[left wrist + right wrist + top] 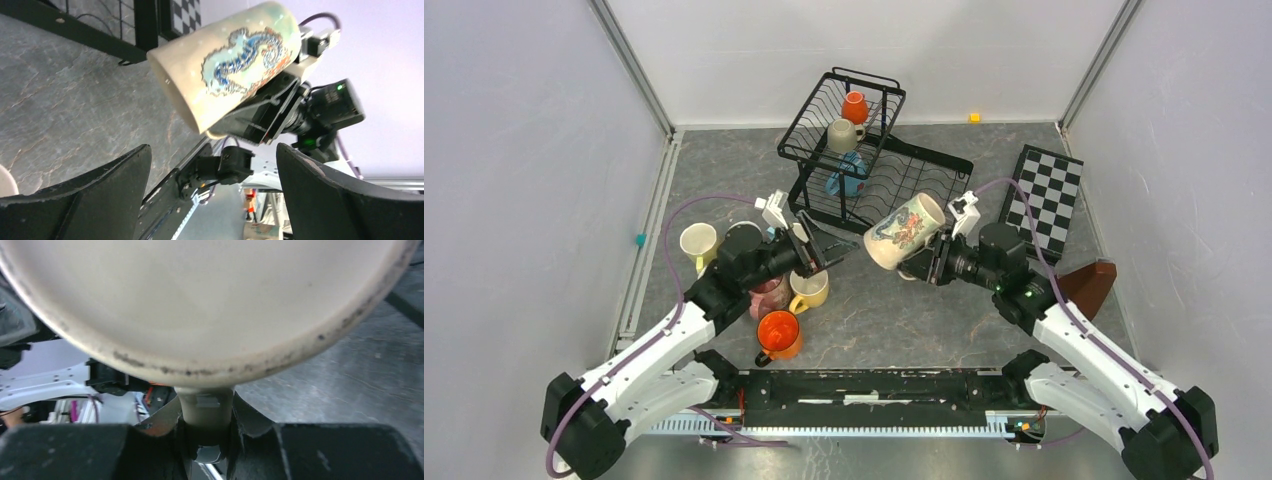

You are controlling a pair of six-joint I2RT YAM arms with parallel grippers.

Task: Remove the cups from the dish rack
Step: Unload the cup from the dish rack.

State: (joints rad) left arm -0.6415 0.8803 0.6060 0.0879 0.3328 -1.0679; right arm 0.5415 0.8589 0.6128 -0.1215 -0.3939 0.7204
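Note:
The black wire dish rack [894, 165] stands at the back centre. It holds an orange cup [855, 106] and a beige cup [841, 135] in the upper basket, and a blue cup [845, 180] lower down. My right gripper [927, 262] is shut on the handle [206, 407] of a cream cup with a blue seahorse picture [904, 230] [230, 60], held in the air on its side in front of the rack. My left gripper [821, 250] [215, 175] is open and empty, pointing at that cup's mouth from a short gap away.
Cups stand on the table by the left arm: a cream one [698, 243], a pink one [770, 296], a yellow one [810, 290] and an orange one [778, 333]. A checkered board [1044, 198] and a brown object [1092, 285] lie at the right.

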